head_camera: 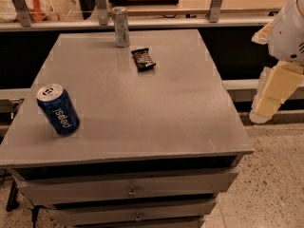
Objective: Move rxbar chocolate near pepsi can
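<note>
The rxbar chocolate [143, 59], a small dark bar with pale lettering, lies flat on the grey table [156, 108] toward the far middle. The pepsi can [58, 109], blue with white lettering and a silver top, stands near the table's front left edge. The bar and the can are far apart. My gripper [267, 109] hangs at the right edge of the view, off the table's right side and higher than the tabletop. It is well away from both the bar and the can, and nothing shows in it.
A taller slim silver can [121, 26] stands at the table's far edge, just left of the bar. Behind the table runs a shelf with metal posts [216, 4]. Drawers [130, 189] are under the tabletop. Speckled floor [270, 184] lies to the right.
</note>
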Tool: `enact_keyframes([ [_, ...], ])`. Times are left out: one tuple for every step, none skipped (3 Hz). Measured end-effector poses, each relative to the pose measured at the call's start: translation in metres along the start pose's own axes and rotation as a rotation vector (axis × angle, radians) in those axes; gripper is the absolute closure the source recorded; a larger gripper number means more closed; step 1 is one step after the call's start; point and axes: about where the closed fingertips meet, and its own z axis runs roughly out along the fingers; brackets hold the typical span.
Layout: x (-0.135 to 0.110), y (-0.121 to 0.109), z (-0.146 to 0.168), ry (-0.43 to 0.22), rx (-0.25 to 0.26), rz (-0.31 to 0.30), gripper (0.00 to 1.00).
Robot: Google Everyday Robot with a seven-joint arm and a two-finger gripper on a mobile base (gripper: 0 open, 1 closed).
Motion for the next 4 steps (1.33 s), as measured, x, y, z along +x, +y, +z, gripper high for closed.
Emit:
enact_keyframes([
  [-0.023,-0.026,0.016,-0.063,0.038,0.083,0.00],
  [-0.055,-0.061,0.044,-0.123,0.066,0.203,0.00],
  [-0.072,-0.088,0.077,-0.232,0.055,0.404,0.00],
  [-0.084,-0.098,0.076,-0.293,0.070,0.474,0.00],
])
